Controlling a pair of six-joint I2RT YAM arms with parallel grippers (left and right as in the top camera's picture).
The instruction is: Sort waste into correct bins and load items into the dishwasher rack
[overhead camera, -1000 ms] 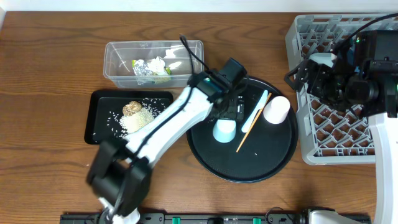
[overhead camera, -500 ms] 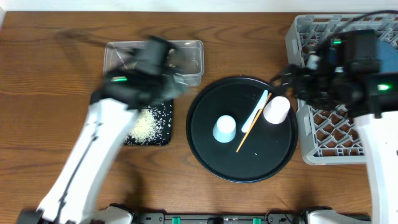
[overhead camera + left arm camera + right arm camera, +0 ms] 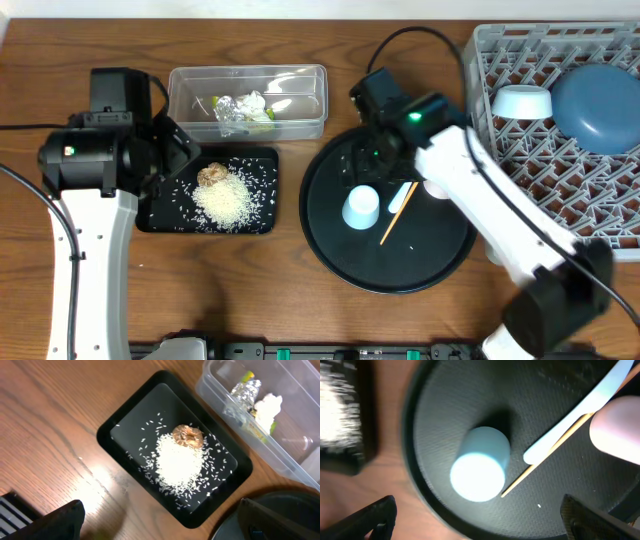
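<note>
Brown wooden bench carries everything. At the left edge the left arm rises up the frame, wrist bent rightward, its left pincer jaws wide apart and empty by the left end of the shallow black tray, where rice and brown lump lie. Above it, the clear tub holds the foil wad and wrapper. The right arm slants from lower right across the round tray; the right pincer gapes, empty, over one cup, beside spoon and stick. The second cup is blurred and mostly under the arm. At the right, the rack, cut off by the frame, holds bowl and plate
</note>
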